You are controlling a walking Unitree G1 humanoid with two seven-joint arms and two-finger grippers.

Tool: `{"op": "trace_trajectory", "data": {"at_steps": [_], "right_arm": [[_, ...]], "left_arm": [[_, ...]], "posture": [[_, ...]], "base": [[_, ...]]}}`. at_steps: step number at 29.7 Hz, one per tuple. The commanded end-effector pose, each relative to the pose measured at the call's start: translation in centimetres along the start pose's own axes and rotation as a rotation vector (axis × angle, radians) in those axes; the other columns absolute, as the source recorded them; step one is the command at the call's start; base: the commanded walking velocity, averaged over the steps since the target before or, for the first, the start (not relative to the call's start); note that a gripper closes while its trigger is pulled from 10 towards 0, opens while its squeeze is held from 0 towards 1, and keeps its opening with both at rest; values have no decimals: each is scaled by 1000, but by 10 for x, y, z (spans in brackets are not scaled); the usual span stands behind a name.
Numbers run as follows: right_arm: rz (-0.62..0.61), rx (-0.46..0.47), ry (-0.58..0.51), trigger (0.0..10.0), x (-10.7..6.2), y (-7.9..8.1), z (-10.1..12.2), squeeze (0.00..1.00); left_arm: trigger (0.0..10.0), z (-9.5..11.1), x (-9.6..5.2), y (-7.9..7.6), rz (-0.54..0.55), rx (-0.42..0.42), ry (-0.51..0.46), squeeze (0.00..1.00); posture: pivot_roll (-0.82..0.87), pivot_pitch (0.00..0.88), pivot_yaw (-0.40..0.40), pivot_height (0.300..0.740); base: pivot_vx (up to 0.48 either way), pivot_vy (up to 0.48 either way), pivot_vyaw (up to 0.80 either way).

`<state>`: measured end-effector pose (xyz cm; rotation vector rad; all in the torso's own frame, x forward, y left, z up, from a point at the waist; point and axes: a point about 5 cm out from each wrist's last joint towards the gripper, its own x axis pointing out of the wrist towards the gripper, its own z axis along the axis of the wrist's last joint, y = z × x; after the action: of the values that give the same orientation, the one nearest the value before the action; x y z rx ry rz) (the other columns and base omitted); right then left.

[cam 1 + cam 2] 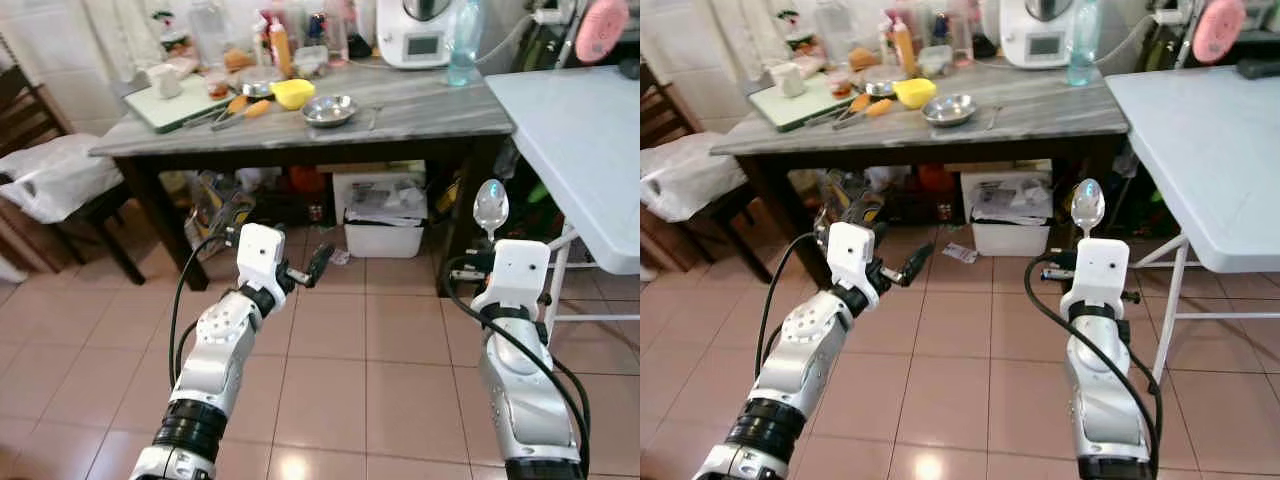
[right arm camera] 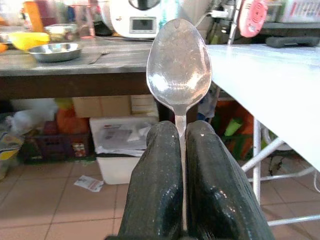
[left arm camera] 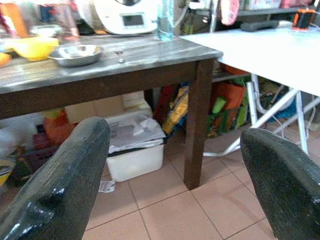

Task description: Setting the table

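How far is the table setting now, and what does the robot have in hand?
Done: nothing is laid on the white table yet. In hand: the right tool is shut on a spoon, bowl upward; the left tool is open. Left: placing the spoon; a steel bowl and other items sit on the dark table.

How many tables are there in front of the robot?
2. A dark wooden table with a grey top stands straight ahead, crowded with kitchen things. A white folding table stands to the robot's right, meeting its corner.

A: spoon [image 2: 178, 70] handle hidden between right hand [image 2: 182, 131] fingers.
B: White desk [image 1: 590, 140] cut off at the frame edge. Clutter behind the yellow bowl [image 1: 292, 93] too blurred to name.
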<state>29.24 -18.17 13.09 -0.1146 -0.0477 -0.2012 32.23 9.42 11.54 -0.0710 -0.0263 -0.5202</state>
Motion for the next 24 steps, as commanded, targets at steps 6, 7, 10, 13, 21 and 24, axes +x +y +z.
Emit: {"op": "trace_trajectory", "data": {"at_steps": [6, 7, 10, 13, 21, 24], "right_arm": [[8, 10, -6, 10000, 3, 3, 3, 0], [8, 9, -5, 10000, 3, 3, 3, 0], [9, 9, -6, 10000, 3, 3, 3, 0], [10, 9, -6, 10000, 2, 3, 3, 0], [11, 7, -8, 10000, 3, 3, 3, 0], [12, -1, -14, 10000, 3, 3, 4, 0]], "left_arm": [[10000, 4, -1, 1, -14, 9, -8, 0], [10000, 4, -1, 1, -15, 10, -6, 0], [10000, 4, -2, 1, -15, 11, -5, 0], [10000, 4, -2, 1, -16, 10, -3, 0], [10000, 3, -1, -2, -26, 7, 1, 0], [10000, 3, -1, -3, -26, 5, 1, 0]], "posture": [[-107, 0, 116, 740], [-107, 0, 116, 740], [-107, 0, 117, 740], [-108, 0, 117, 740], [-113, 0, 117, 740], [-116, 0, 115, 740]], "base": [[445, 0, -800], [450, 0, -800], [450, 0, -800], [458, 0, -658], [465, 0, -333], [471, 0, 0]]}}
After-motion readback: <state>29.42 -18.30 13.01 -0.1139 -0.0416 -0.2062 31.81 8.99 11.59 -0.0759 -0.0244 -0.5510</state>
